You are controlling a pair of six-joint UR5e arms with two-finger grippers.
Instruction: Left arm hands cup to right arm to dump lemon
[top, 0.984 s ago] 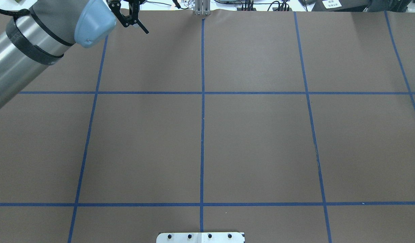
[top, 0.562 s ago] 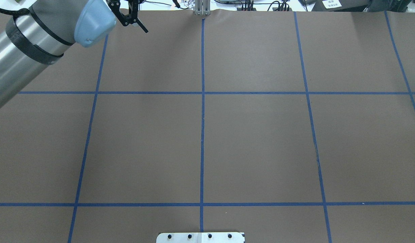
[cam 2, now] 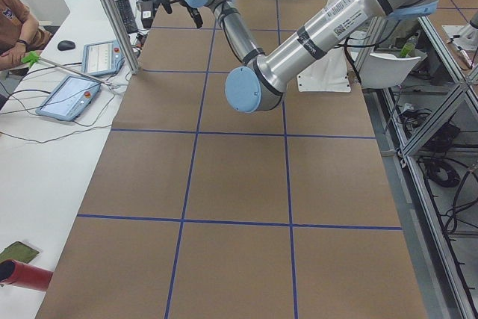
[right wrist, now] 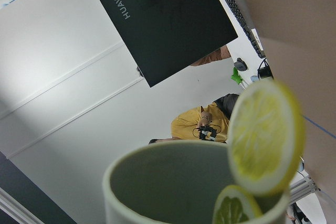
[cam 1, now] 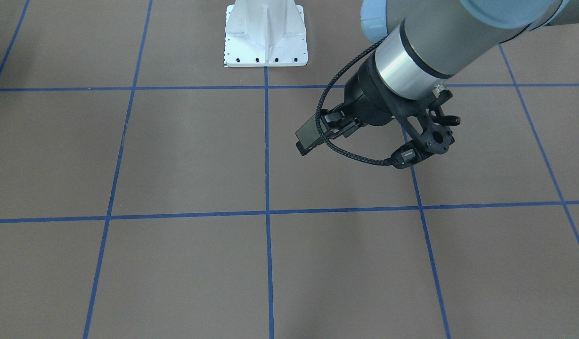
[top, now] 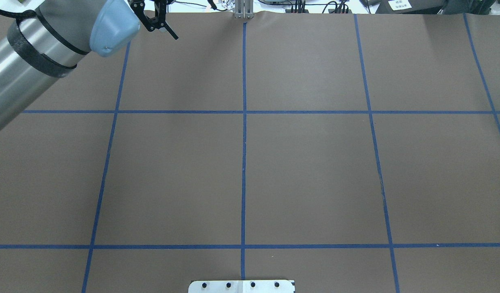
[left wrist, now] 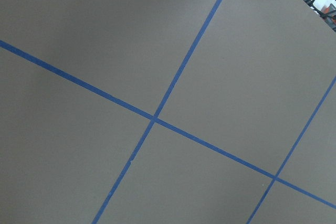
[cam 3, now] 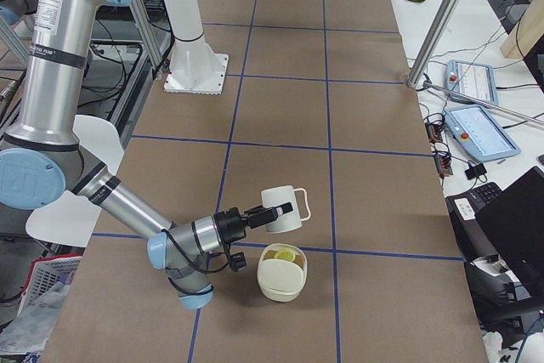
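Observation:
The white cup [cam 3: 279, 210] hangs tipped on its side above a cream bowl [cam 3: 282, 282] at the right end of the table. My right arm's gripper [cam 3: 255, 215] is closed on the cup and holds it. A lemon [cam 3: 286, 254] piece lies in the bowl. In the right wrist view a lemon [right wrist: 265, 135] slice hangs at the cup's grey mouth [right wrist: 157, 182], with a second slice below it. My left gripper [cam 1: 313, 139] hovers over bare table near the far edge, also seen from overhead as the left gripper [top: 164, 31], open and empty.
The white base plate [cam 1: 265, 37] stands at the robot's side of the table. A metal post [cam 3: 450, 14], tablets [cam 3: 480, 129] and a laptop [cam 3: 518, 227] line the operators' side. A person [cam 2: 15, 24] sits at the desk there. A red cylinder [cam 2: 22, 273] lies off the table's corner.
My left gripper has stayed still. Nothing on the table has visibly changed in the overhead view.

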